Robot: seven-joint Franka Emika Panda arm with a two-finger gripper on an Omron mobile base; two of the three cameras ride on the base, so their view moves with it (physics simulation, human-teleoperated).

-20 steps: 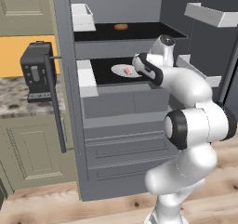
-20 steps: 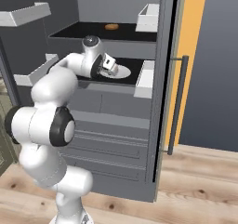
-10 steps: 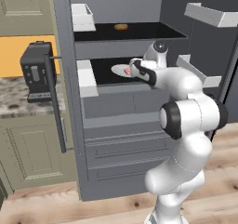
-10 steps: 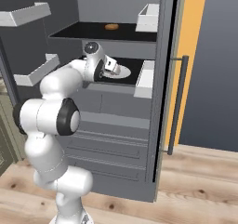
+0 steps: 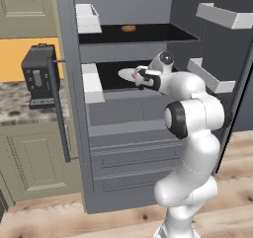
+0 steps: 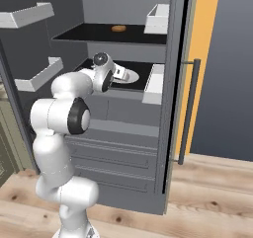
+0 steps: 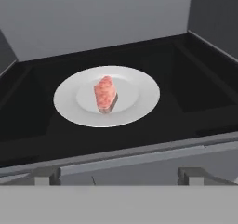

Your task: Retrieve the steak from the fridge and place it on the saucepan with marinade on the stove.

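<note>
Steak [image 7: 105,94] lying on white plate [image 7: 139,102], lower dark shelf of open fridge [image 5: 143,128].
We are holding our gripper [image 7: 121,175] at the shelf's front edge, jaws spread wide and gripping nothing, facing the plate; a brown lump [image 5: 128,28] is sitting on the shelf above.

I see a mottled pinkish-red steak [image 7: 105,94] on a smooth matt white plate [image 7: 139,97]. The fridge [image 5: 123,143] looks like matt grey metal, its shelf [image 7: 186,93] flat black. At six o'clock, knotty pale wood floor [image 6: 207,197].
</note>
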